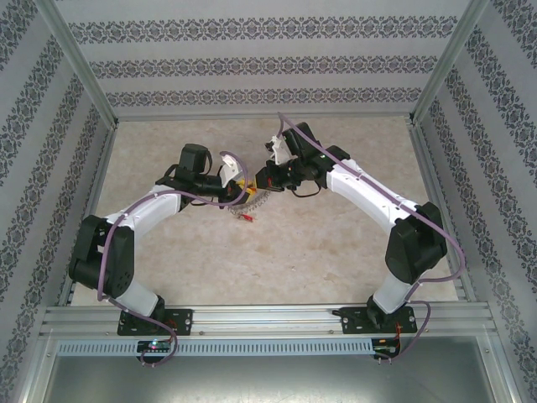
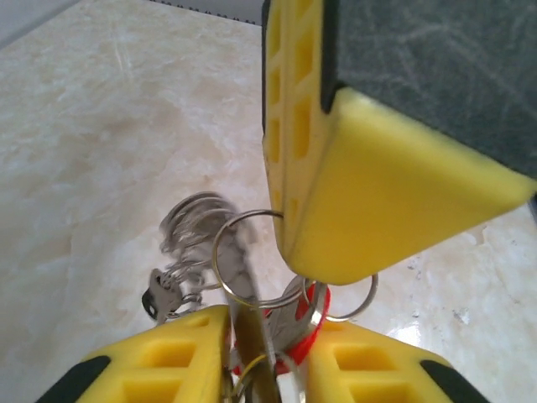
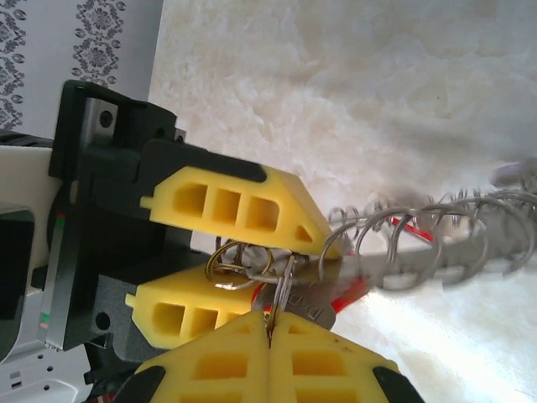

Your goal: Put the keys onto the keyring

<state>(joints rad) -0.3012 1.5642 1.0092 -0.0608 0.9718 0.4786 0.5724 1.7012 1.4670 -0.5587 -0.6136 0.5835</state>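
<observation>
Both grippers meet: the right gripper [image 3: 270,329] is pressed fully together, apparently nipping a thin ring [image 2: 216,256]; the left gripper [image 2: 270,326] sits nearly closed around the red-headed keys [image 2: 315,319], the coiled keyring [image 3: 428,243] trailing beside them.

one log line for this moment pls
left gripper: jaws narrow around keys, grip unclear | right gripper: shut on a thin ring | keyring: coil extending sideways from the fingertips

The keys [image 2: 294,323] sit between the fingers of the left gripper [image 2: 267,336], directly ahead of the right gripper [image 3: 270,323]; the keyring [image 3: 436,243] stretches sideways from the right gripper's fingertips.
</observation>
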